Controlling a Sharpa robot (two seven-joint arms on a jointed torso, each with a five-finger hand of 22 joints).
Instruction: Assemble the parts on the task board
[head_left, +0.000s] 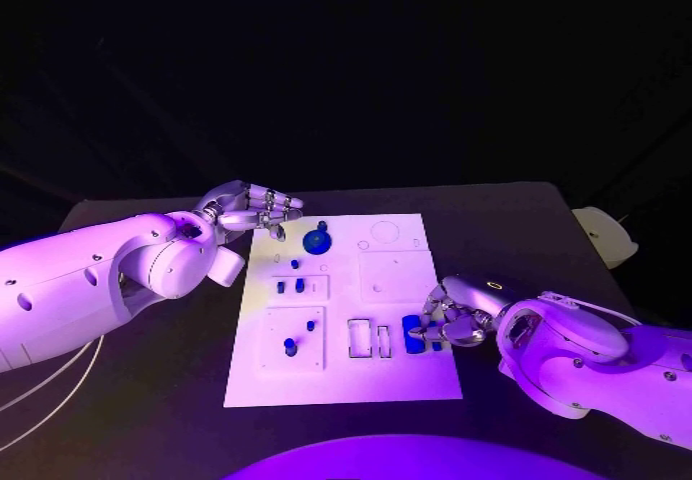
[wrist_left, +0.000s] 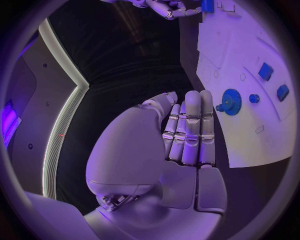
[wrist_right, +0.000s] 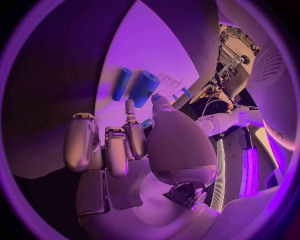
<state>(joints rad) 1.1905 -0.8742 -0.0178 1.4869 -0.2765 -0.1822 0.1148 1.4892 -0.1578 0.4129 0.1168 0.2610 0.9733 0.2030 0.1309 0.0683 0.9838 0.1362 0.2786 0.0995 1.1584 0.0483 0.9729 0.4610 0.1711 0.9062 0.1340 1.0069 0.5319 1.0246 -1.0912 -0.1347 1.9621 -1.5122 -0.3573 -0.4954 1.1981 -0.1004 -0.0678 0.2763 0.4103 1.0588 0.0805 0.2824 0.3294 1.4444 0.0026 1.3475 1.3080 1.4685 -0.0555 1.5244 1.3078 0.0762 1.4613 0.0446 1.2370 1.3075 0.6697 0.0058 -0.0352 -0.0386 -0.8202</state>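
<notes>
The white task board (head_left: 378, 385) lies in the middle of the table. A blue gear (head_left: 316, 240) stands near its far left corner, also seen as the gear (wrist_left: 231, 102), with a small blue peg (wrist_left: 254, 98) beside it. My left hand (head_left: 253, 208) hovers just off that corner, its fingers (wrist_left: 190, 132) stretched side by side and holding nothing. My right hand (head_left: 454, 320) hovers over the board's right edge, fingers curled (wrist_right: 119, 145), above two blue cylinders (wrist_right: 144, 89) (wrist_right: 122, 83) lying on the board. A sliver of blue shows between thumb and finger; whether it is held is unclear.
Small blue parts (head_left: 290, 286) sit in a recess at mid-left and another blue part (head_left: 290, 347) lower down. Two slots (head_left: 369, 338) lie open beside the right hand. A pale object (head_left: 606, 235) stands at the table's far right edge.
</notes>
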